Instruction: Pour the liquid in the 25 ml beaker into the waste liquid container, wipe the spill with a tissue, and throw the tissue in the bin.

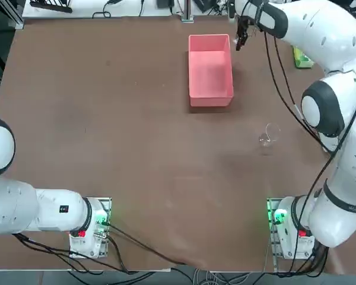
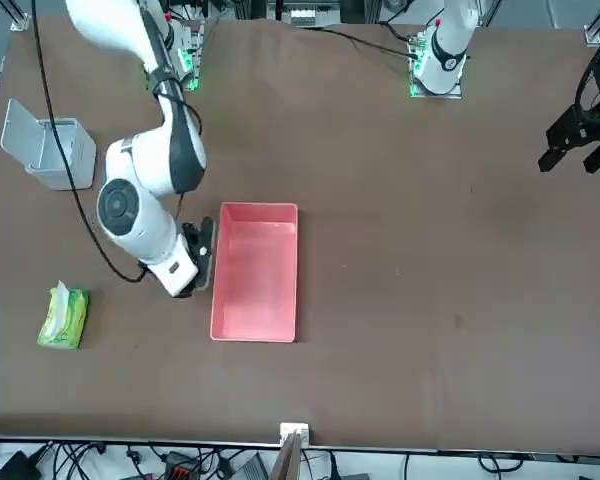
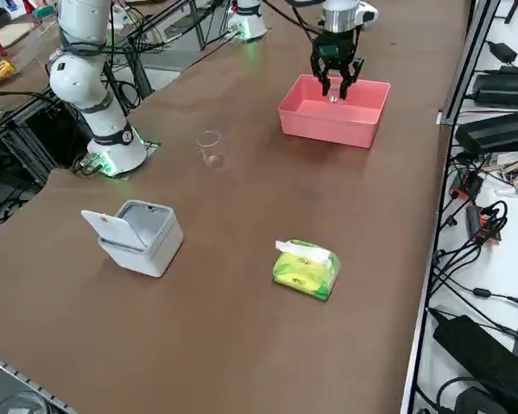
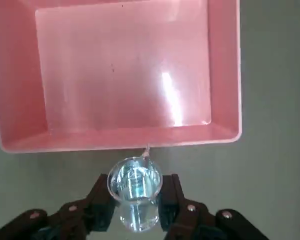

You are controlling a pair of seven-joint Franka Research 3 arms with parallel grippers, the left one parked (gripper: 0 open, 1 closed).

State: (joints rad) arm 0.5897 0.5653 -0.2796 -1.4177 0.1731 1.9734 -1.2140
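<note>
Top view: the right gripper (image 1: 242,37) hangs beside the pink waste container (image 1: 210,70), off its rim at about two o'clock; a larger clear beaker (image 1: 268,135) stands alone on the counter (image 1: 107,130). Front view: the gripper sits at nine o'clock of the pink box, which looks empty. Right side view: the bin (image 3: 141,235) stands open, seemingly empty, and the tissue pack (image 3: 306,267) shows one sheet. Right wrist view: the gripper is clamped on the 25 ml beaker (image 4: 135,190), upright, just outside the box wall. Judged, the pouring step is in hand; next, carry it over the rim and tilt.
</note>
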